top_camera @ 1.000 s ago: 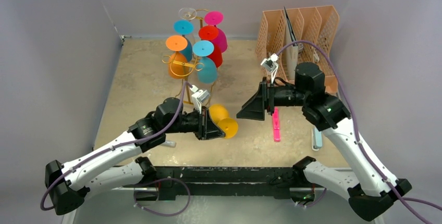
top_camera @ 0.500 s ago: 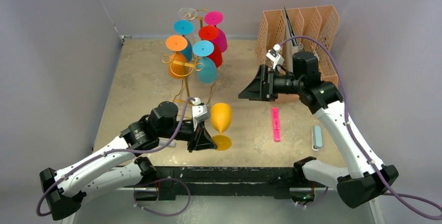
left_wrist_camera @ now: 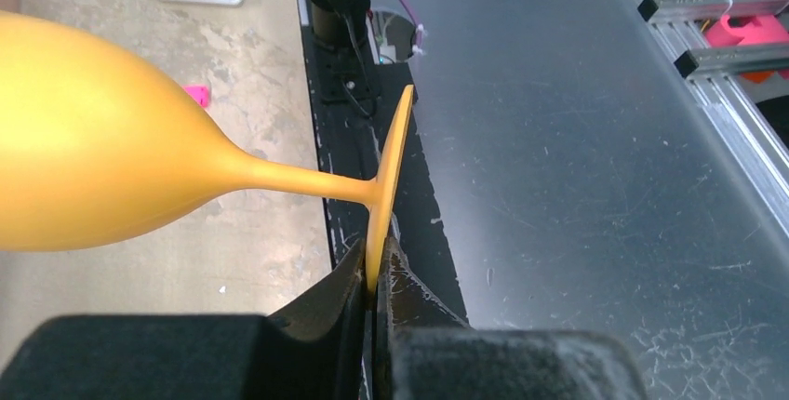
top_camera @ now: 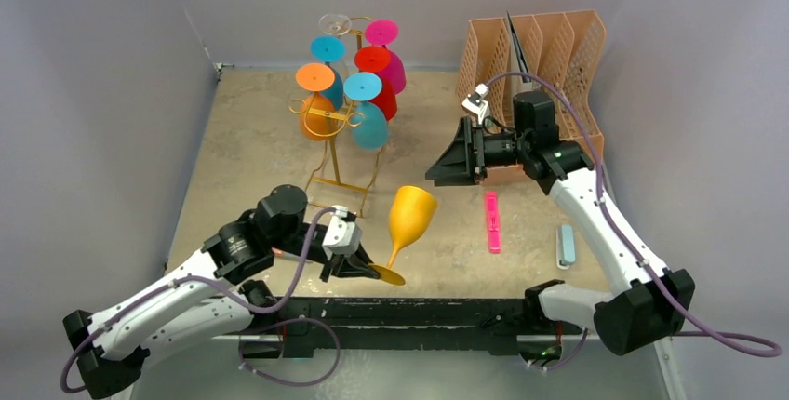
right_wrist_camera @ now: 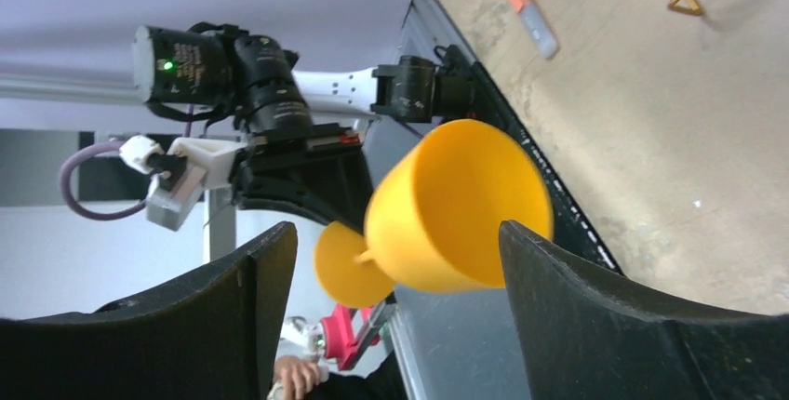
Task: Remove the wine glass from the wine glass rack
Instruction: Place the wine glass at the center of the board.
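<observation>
Left gripper pinching foot rim of yellow wine glass, lower centre of top view, tilted, bowl up. Already off rack, well apart. Left to do: pass to right gripper, let go. Foot near front edge of table; bare top to right. Right gripper spread, empty, centre right.

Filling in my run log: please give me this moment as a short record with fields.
yellow wine glass: off the rack, tilted, mouth toward the right wrist camera
left gripper: shut on the rim of the glass's foot
right gripper: open, apart from the glass
wine glass rack: upright at the back of the table
six glasses: hanging on the rack, foot up
</observation>
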You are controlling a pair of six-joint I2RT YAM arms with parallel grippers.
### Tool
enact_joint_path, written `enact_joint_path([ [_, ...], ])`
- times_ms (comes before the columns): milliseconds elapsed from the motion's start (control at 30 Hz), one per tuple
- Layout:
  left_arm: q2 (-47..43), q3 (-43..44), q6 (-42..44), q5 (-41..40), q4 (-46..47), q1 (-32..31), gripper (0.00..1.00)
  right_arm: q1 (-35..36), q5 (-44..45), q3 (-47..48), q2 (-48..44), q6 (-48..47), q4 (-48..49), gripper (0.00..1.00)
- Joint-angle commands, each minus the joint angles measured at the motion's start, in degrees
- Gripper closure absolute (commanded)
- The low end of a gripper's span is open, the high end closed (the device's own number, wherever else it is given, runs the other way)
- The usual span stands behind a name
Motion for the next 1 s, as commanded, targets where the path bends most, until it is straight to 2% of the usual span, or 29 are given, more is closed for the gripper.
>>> enact_joint_path([
  [0,4.20,3.43,5.01,1.76,-0.69,-0.27,1.00,0.38,-9.01,-3.00,-0.03,5.64,11.04,0.21],
  [133,5.38,4.25,5.71,0.52,0.54,-0.22,1.00,1.07,-10.56,-4.22,0.95,3.58,10.35,0.28],
  [233,5.26,5.00,6.18,-0.72,0.67,-0.22,1.00,1.22,-12.00,-3.26,3.08,0.02,4.48,0.34],
  [300,5.14,5.65,6.49,-1.46,-0.18,-0.22,1.00,1.21,-11.68,-2.89,3.29,-2.08,2.00,0.34],
  [500,5.25,6.39,6.63,-2.02,-3.58,-0.22,1.00,1.29,-9.68,-2.63,2.76,-2.77,2.97,0.31],
  [633,5.28,6.39,6.32,-1.47,-4.36,-0.26,1.00,1.13,-4.51,-0.57,2.69,-3.39,-0.85,0.19],
  [733,5.41,6.04,6.64,-1.49,-4.46,-0.22,1.00,1.03,0.03,0.46,2.24,-4.60,-1.03,0.15],
  [833,5.95,6.64,7.52,-1.39,-5.68,-0.22,1.00,1.03,5.64,-1.50,2.01,-2.40,1.49,0.14],
  [967,5.90,6.75,7.33,-1.51,-5.46,-0.22,1.00,1.33,-2.95,-3.87,4.93,6.27,12.45,0.23],
])
